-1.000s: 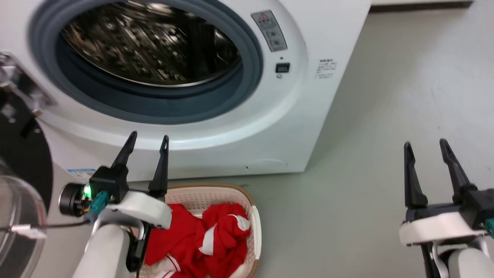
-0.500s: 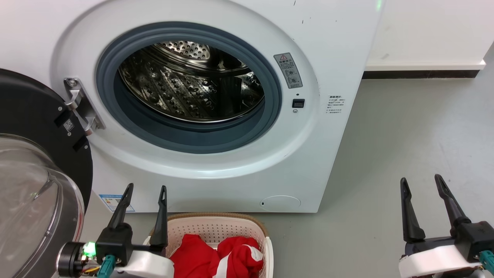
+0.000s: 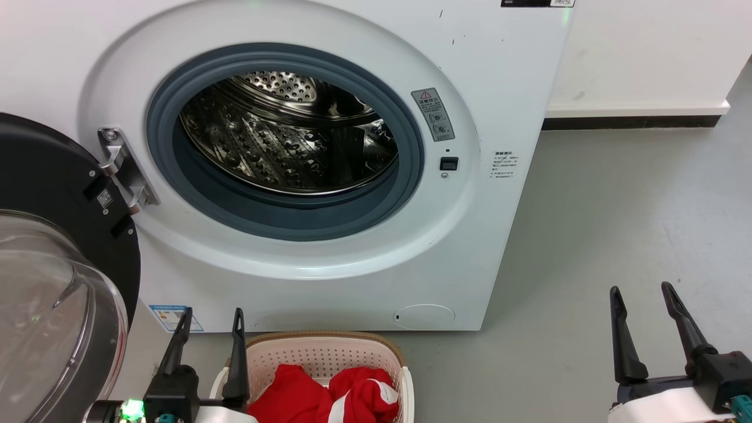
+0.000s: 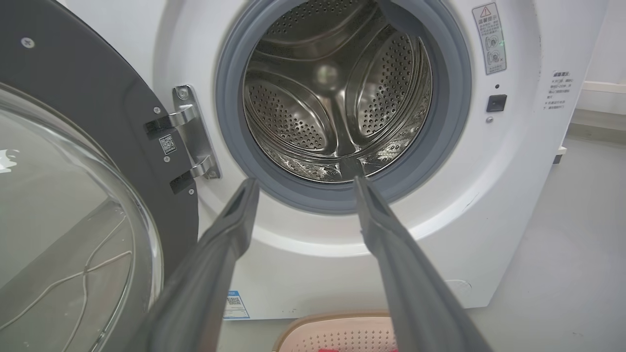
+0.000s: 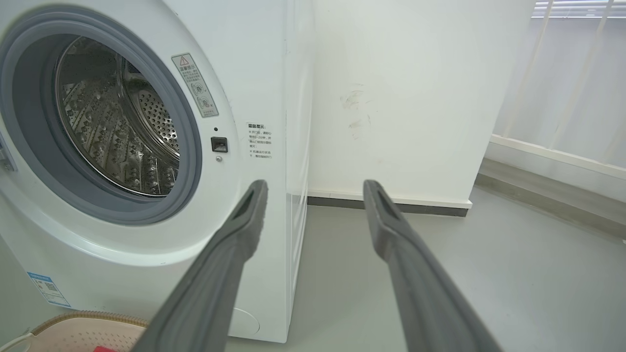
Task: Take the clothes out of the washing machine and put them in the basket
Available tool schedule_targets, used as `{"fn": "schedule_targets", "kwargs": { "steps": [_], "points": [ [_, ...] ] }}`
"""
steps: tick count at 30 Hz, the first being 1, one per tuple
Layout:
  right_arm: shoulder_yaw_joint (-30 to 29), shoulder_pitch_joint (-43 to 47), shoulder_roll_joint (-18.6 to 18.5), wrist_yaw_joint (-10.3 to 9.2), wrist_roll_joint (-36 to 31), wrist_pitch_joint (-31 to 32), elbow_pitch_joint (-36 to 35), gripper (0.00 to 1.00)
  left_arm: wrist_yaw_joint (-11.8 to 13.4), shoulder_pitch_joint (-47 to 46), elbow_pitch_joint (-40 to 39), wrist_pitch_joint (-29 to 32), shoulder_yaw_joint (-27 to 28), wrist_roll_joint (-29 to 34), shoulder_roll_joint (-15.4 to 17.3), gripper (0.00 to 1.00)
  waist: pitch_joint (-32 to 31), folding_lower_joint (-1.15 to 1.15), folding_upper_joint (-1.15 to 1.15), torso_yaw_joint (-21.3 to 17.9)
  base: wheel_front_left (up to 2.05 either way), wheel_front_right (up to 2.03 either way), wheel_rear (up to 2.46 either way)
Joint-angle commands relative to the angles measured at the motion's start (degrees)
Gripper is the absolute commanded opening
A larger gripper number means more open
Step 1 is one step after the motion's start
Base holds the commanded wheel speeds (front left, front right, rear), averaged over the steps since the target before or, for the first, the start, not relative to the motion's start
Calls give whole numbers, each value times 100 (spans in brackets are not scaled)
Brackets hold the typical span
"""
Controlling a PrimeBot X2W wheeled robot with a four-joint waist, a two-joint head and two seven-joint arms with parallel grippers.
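Observation:
The white washing machine (image 3: 505, 70) stands in front of me with its door swung open to the left; its steel drum (image 3: 288, 141) holds no cloth that I can see, and looks bare in the left wrist view too (image 4: 337, 98). On the floor below it the cream basket (image 3: 323, 349) with a brown rim holds the red clothes (image 3: 323, 399) with white trim. At the basket's left edge my left gripper (image 3: 211, 317) is open and holds nothing. Over bare floor at the lower right my right gripper (image 3: 640, 291) is also open and holds nothing.
The round black-rimmed glass door (image 3: 53, 294) juts out at the left, close to my left arm. Grey floor (image 3: 617, 205) stretches to the right of the machine, up to a white wall with a dark skirting (image 3: 634, 122).
The head view has risen and now takes in the whole door opening, with the basket lower in the picture. Both grippers stay open and sit lower in the picture.

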Motion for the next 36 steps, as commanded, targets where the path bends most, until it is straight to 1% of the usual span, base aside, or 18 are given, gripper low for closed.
{"fn": "schedule_targets", "kwargs": {
  "steps": [1, 5, 16, 22, 23, 27, 33, 34, 35, 36],
  "points": [
    [-9, 59, -3, -6, 14, -13, 13, 100, -19, 28, 7, -13, 8, -17, -29, 100, -2, 1, 0, 0, 0, 0, 0],
    [-19, 25, -3, -6, 29, -13, 38, 100, -28, 0, 12, -13, 34, -1, -93, 100, -9, 1, 0, -13, 0, 0, 0],
    [-23, -12, -3, -6, 25, -13, 69, 100, -66, -44, 37, -13, 86, 78, -127, 100, -23, 1, 0, -56, 0, 0, 0],
    [4, -33, -3, -6, 13, -13, 84, 100, -100, -53, 65, -13, 165, -24, -182, 100, -46, 1, 0, -70, 0, 0, 0],
    [5, -7, 0, 0, 25, 0, 89, 0, -102, -6, 64, 1, 162, -47, -184, 0, -46, 1, 0, -69, 0, 0, 0],
    [7, 11, 16, 1, 137, 45, 283, 0, -113, 23, 274, 56, 179, -148, -203, 0, -46, 1, 0, -68, 0, 0, 0],
    [-9, -91, 14, 1, 918, 228, 371, 0, -193, -103, 367, 261, 272, -895, -219, 0, -41, 1, 0, -59, 0, 0, 0],
    [-9, -91, 14, 1, 918, 228, 371, 0, -193, -103, 367, 261, 272, -895, -219, 0, -41, 1, 0, -59, 0, 0, 0],
    [-12, -121, 14, 1, 1161, 283, 394, 0, -217, -129, 380, 312, 287, -1135, -224, 0, -39, 1, 0, -55, 0, 0, 0],
    [-13, -136, 14, 0, 1277, 310, 406, 0, -230, -142, 387, 336, 294, -1249, -226, 0, -38, 1, 0, -54, 0, 0, 0]
  ]
}}
